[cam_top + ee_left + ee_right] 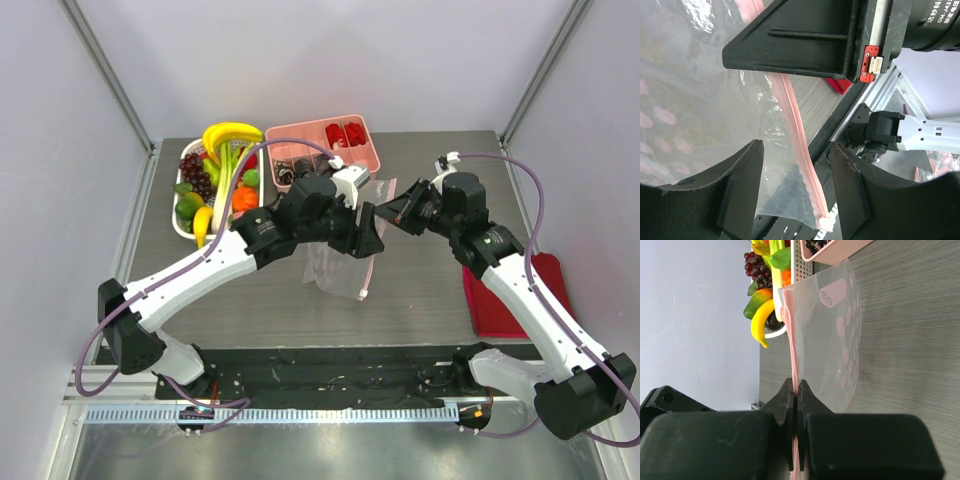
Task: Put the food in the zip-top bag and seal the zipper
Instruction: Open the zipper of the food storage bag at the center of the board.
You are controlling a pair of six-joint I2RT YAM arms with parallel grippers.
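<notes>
The clear zip-top bag [335, 262] hangs lifted off the table's middle, and I see no food inside it. My right gripper [393, 214] is shut on its pinkish zipper strip [794, 355], with the bag [832, 340] stretching away from the jaws. My left gripper [796, 150] is open, and the zipper [799, 145] runs between its fingers without being pinched. The pale slider tab [827, 223] sits at the strip's near end. The food lies in a white basket [182, 228] at the back left: leek [225, 185], grapes [195, 170], orange fruits [243, 198] and a green fruit [187, 207].
A pink compartment tray [372, 160] with dark and red pieces stands at the back centre, next to the basket. Yellow bananas [230, 132] top the basket. A red flat piece [515, 300] lies at the right under my right arm. Grey walls close in the table.
</notes>
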